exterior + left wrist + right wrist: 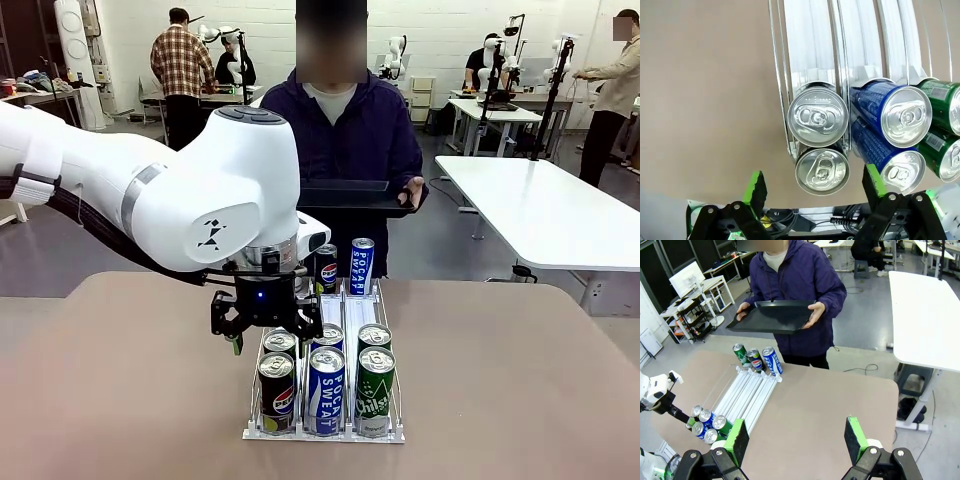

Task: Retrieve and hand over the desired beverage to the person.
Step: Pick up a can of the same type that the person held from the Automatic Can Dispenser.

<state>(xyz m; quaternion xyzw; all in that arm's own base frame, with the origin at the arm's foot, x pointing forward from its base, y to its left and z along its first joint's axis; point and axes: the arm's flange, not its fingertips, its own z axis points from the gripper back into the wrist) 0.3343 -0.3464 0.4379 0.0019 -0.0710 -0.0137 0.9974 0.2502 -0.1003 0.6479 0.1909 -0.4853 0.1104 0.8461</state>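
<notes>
A wire rack (pixel 322 434) on the table holds drink cans in three lanes. At its near end stand black Pepsi cans (pixel 277 392), blue Pocari Sweat cans (pixel 326 390) and green Chilsung cans (pixel 375 390). My left gripper (pixel 268 335) hangs open just above the Pepsi lane. In the left wrist view its green pads (pixel 756 186) flank a silver can top (pixel 822 171) without touching it. The person (pixel 350 120) stands at the far side holding a black tray (pixel 350 198) in both hands. My right gripper (pixel 796 437) is open and empty, high above the table.
Further cans (pixel 361 265) stand at the rack's far end, close to the person. Bare lane floor (pixel 812 40) lies between the two groups. Brown tabletop (pixel 520 390) spreads on both sides of the rack. A white table (pixel 550 205) stands behind on the right.
</notes>
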